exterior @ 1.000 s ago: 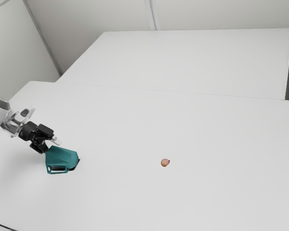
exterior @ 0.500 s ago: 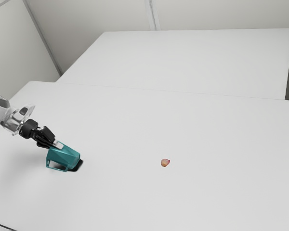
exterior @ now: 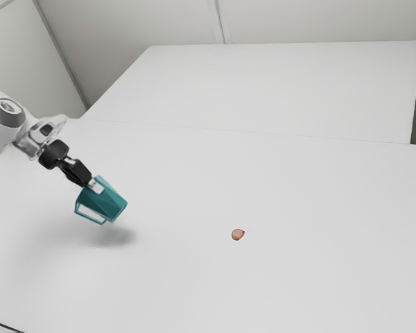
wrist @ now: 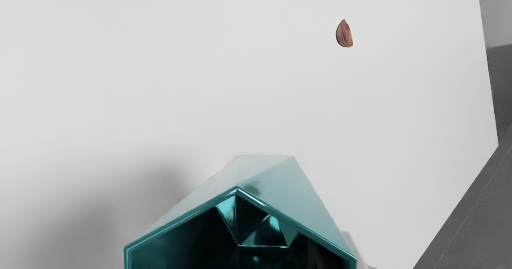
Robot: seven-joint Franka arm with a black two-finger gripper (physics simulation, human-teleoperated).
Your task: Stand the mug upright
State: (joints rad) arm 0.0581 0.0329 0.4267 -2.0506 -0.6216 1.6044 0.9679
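The gripper point(exterior: 93, 185) is at the exterior view's left, shut on the wall of the teal faceted mug point(exterior: 107, 202) near its rim. The mug hangs above the table, tilted, with its mouth toward the hand, its base lower toward the exterior view's right and its handle on the lower side. In the wrist view the mug point(wrist: 276, 181) shows its open mouth and dark interior. There the gripper point(wrist: 338, 249) has a pale fingertip outside the wall and a dark shape inside it; the rest is hidden.
A small reddish-brown clove-like piece point(exterior: 238, 234) lies on the white table point(exterior: 298, 277), off to the exterior view's right of the mug. A dark cable point(exterior: 3, 325) shows at the lower left corner. A second white surface point(exterior: 277, 83) stands behind the table.
The open gripper closed on the mug, which lay on its side on the table. Hand and mug have since risen and moved slightly toward the exterior view's right, with the mug's shadow now separate below.
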